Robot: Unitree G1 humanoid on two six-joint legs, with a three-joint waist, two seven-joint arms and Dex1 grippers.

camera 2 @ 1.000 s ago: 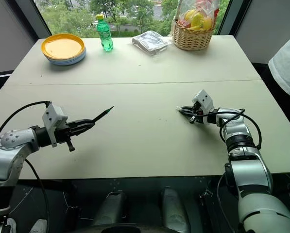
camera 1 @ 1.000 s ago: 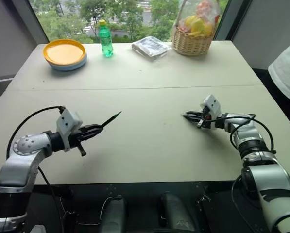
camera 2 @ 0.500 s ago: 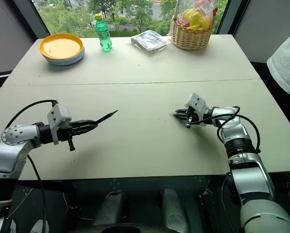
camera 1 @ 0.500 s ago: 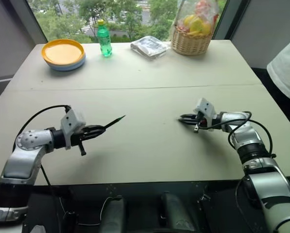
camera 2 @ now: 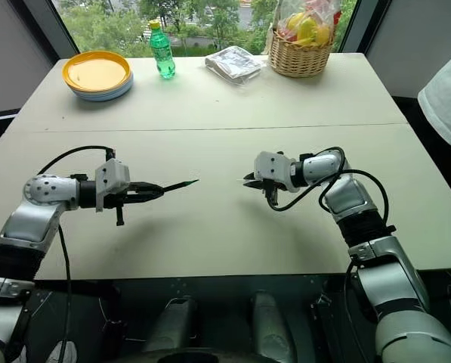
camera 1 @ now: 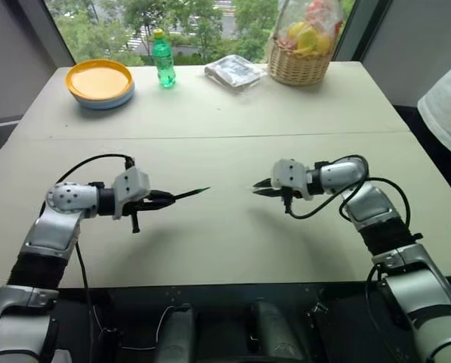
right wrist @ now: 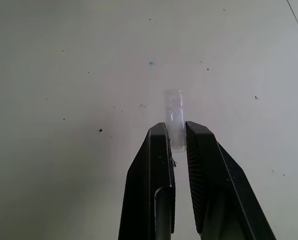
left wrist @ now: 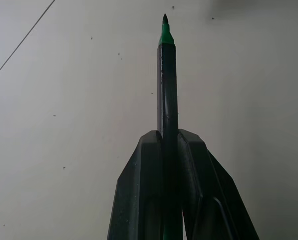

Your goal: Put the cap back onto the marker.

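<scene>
Green and slim, the marker (left wrist: 167, 90) clamped between the two black fingers of the left gripper (camera 1: 167, 200), dark pointed tip sticking out past the fingertips and aimed at about 3 o'clock across the beige table (camera 1: 225, 106), held above the surface near the front edge. Facing it, at 3 o'clock from the tip with a clear gap between, the cap (right wrist: 174, 119): a pale, near-clear little sleeve pinched at its rear end by the right gripper (camera 1: 261, 187), open end poking forward past the fingers, toward 9 o'clock. Marker tip and cap roughly in line, well apart, not touching. Both grippers clenched on what they carry, both raised off the tabletop.

Farther out, along the far edge of the table: at 11 o'clock an orange plate (camera 1: 99, 80) stacked on a pale blue one; just to its right a green bottle (camera 1: 163, 60) standing upright; at 12 o'clock a flat silvery packet (camera 1: 235, 72); at 1 o'clock a wicker basket (camera 1: 300, 66) with wrapped fruit. At the right edge, a person's white sleeve (camera 1: 450, 106).
</scene>
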